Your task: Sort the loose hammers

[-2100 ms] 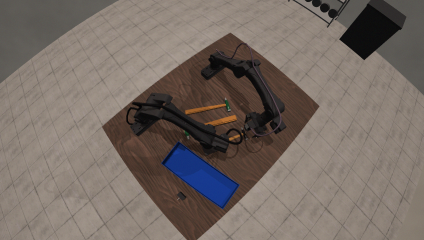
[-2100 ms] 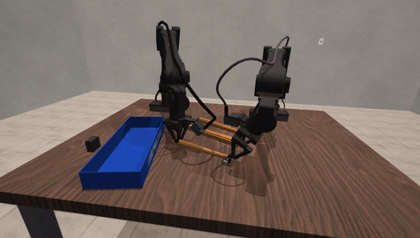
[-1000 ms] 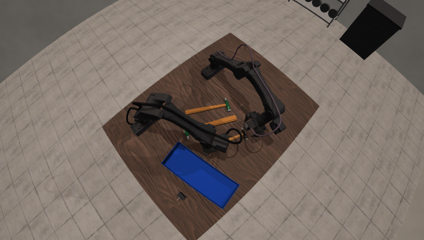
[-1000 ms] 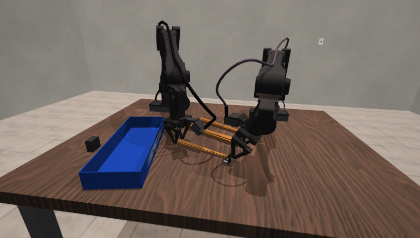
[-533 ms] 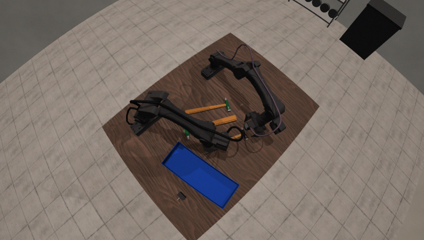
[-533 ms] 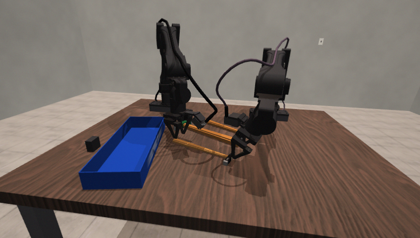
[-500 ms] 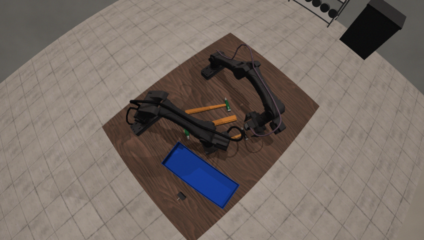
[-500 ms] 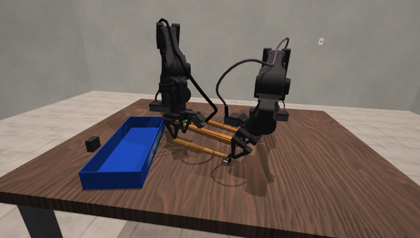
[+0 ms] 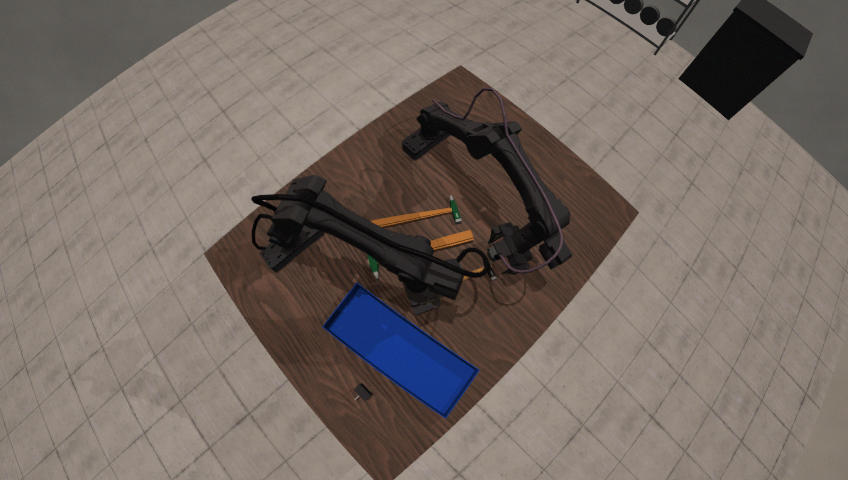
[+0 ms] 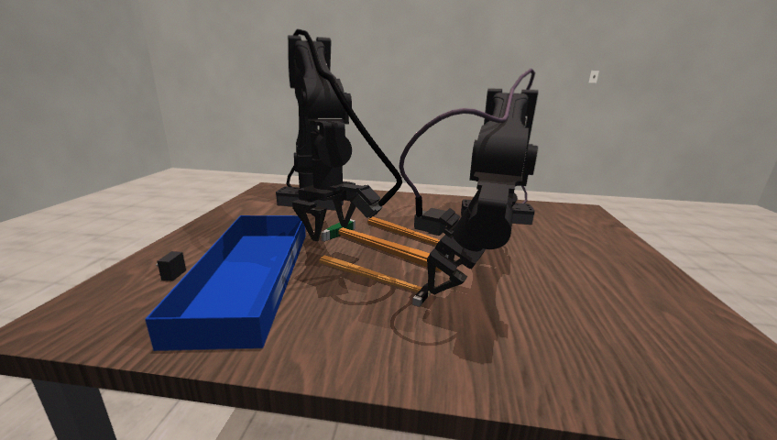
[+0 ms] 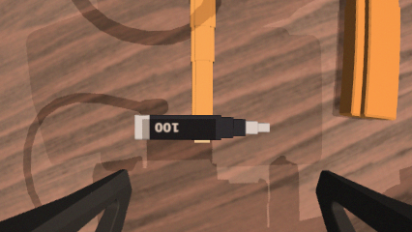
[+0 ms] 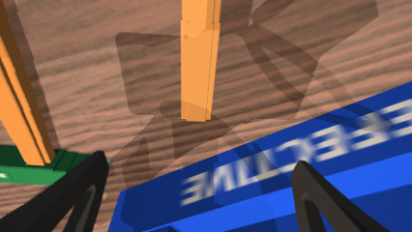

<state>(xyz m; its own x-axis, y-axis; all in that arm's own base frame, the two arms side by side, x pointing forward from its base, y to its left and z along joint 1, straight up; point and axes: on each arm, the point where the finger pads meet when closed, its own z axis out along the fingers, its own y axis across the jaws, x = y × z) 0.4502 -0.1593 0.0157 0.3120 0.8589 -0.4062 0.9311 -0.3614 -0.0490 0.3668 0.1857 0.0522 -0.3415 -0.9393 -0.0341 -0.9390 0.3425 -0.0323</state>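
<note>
Seven things, listed from left to right as the exterior view shows them:

1. Black block (image 9: 363, 391) (image 10: 172, 266): on the wooden table (image 9: 589, 208) (image 10: 572, 326) (image 11: 271, 72) (image 12: 82, 97), beyond the bin's long side, away from the hammers.
2. Blue bin (image 9: 410, 330) (image 10: 207, 334) (image 12: 242, 179): open-topped and holding no hammer, with pale lettering on its outer side.
3. Right gripper (image 9: 423, 306) (image 10: 330, 231) (image 12: 200, 159): pointing down beside the bin, fingers spread wide with nothing clamped between them.
4. Green-headed hammer nearer the bin (image 9: 373, 266) (image 10: 384, 245) (image 11: 377, 63) (image 12: 21, 126): the middle of three orange handles, its head by the right gripper.
5. Black-headed hammer (image 10: 370, 273) (image 11: 202, 87) (image 12: 199, 72): on the table, marked "100" on its head. Its handle's free end points toward the bin, and its head is near the left gripper.
6. Green-headed hammer farther from the bin (image 9: 416, 216) (image 10: 403, 230): on the table; the exterior view shows its handle, while its head is hidden.
7. Left gripper (image 9: 492, 252) (image 10: 437, 283) (image 11: 225, 174): fingers far apart and empty, near the black head.

Which heads are loose cannot be told.
</note>
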